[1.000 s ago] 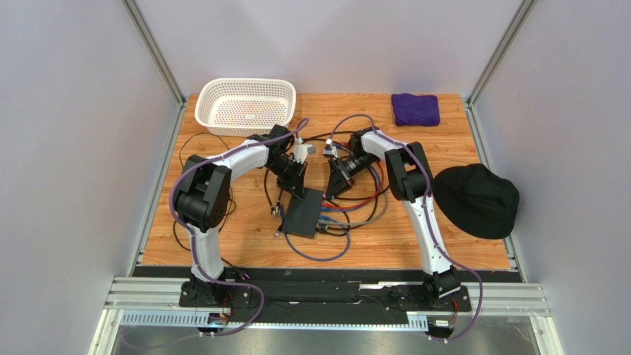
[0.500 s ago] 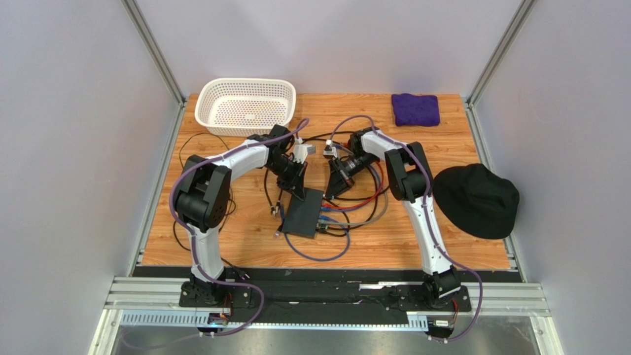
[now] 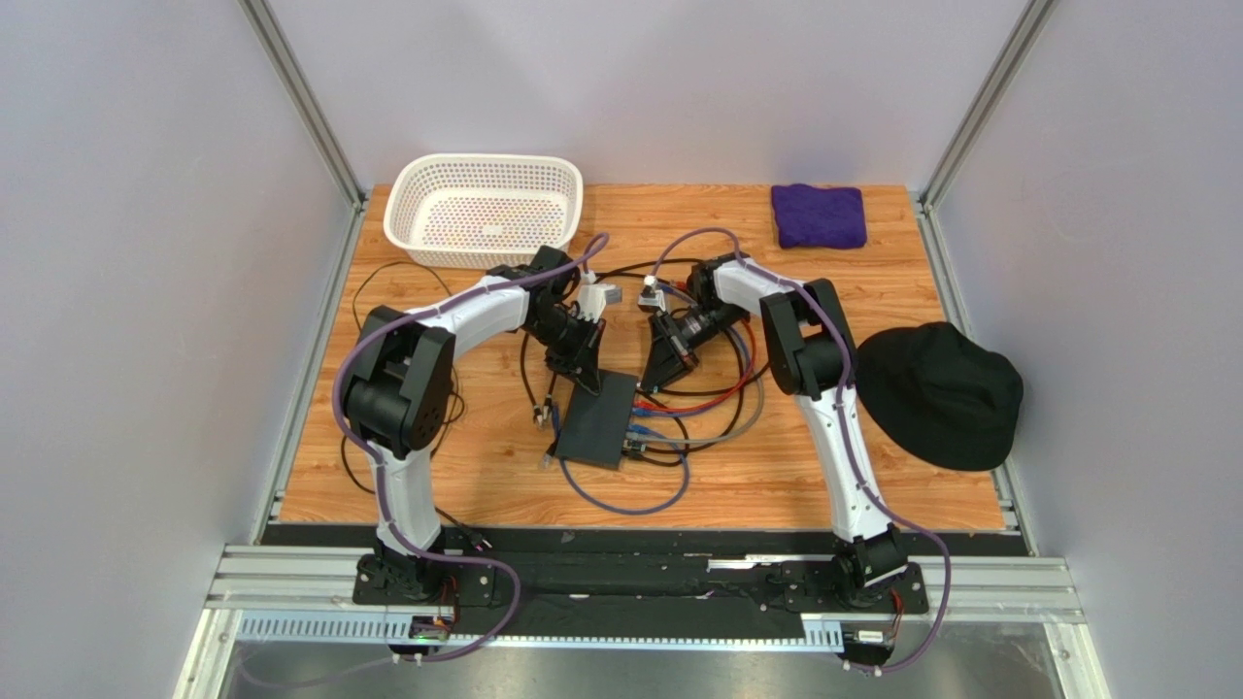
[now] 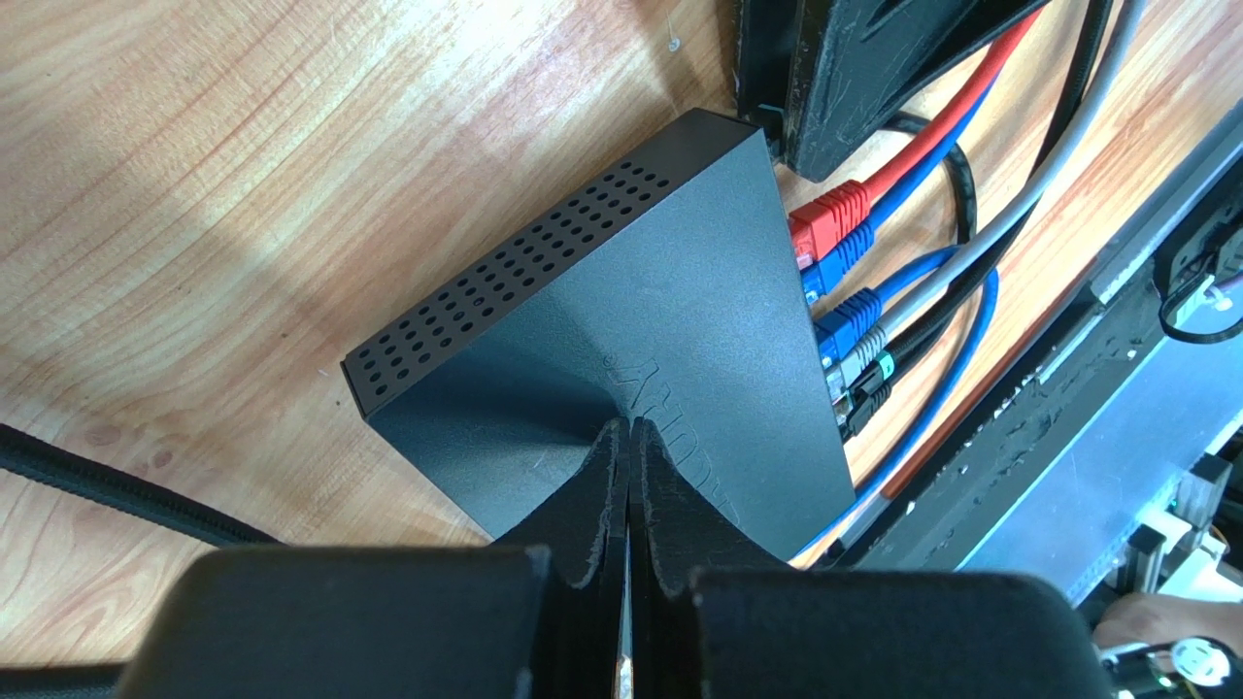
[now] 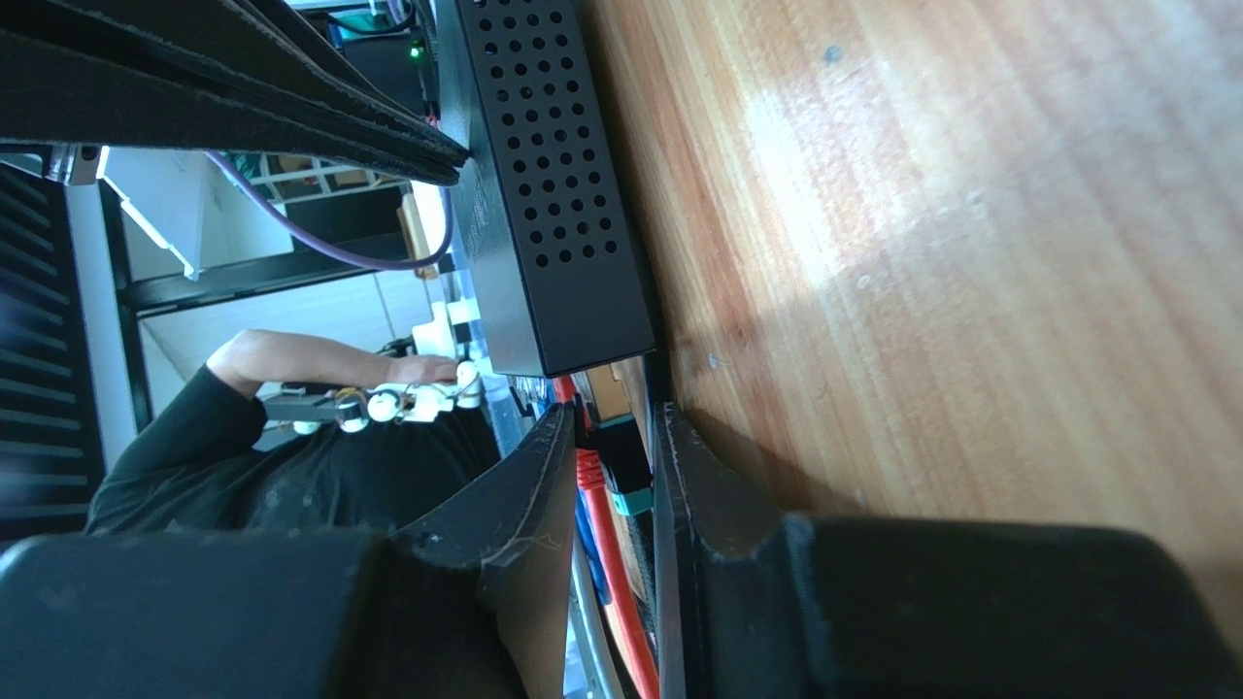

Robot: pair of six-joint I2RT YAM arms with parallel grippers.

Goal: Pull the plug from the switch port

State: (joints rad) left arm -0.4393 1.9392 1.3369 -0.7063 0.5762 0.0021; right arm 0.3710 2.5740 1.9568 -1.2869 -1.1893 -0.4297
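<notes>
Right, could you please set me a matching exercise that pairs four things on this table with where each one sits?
Things: 1 white basket; 2 purple cloth; 3 black hat; 4 switch.
Places on the table: A right edge; B middle; C far left corner; D far edge, right of middle.
Pairs: 1-C; 2-D; 3-A; 4-B.

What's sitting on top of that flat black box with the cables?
Only the left gripper, its shut fingertips apparently resting on the switch near one edge. The rest of the top looks bare; the bit beneath the fingers is covered.
</notes>
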